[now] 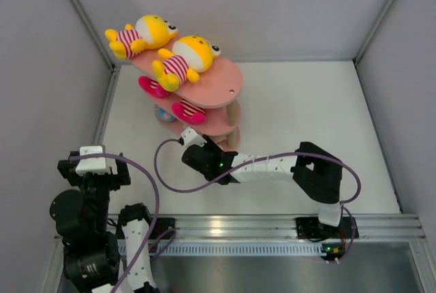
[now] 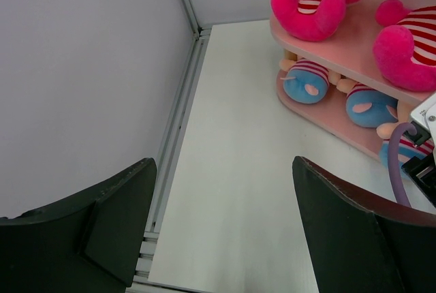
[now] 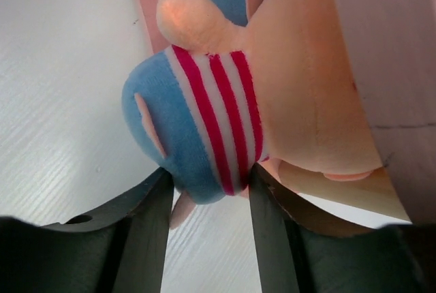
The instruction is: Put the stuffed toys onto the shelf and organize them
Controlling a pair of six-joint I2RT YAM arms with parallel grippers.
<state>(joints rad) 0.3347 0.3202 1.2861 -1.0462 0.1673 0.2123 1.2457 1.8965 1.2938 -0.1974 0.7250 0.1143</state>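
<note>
The pink three-tier shelf [image 1: 219,87] stands at the back left. Two yellow toys [image 1: 185,58] lie on its top board and two pink toys [image 1: 189,111] on the middle board. In the left wrist view two blue-shirted toys [image 2: 306,82] lie on the bottom board of the shelf [image 2: 340,48]. My right gripper [image 1: 193,140] is at the shelf's near foot. In the right wrist view it [image 3: 208,191] is partly open around a third blue-shirted toy [image 3: 197,129], whose beige head presses against the shelf [image 3: 146,7]. My left gripper [image 2: 221,197] is open and empty over the table.
Grey walls enclose the white table on the left, back and right. A metal rail [image 2: 180,116] runs along the left wall. The right arm's purple cable [image 1: 170,177] loops over the table in front of the shelf. The left arm [image 1: 92,163] stays at the near left corner.
</note>
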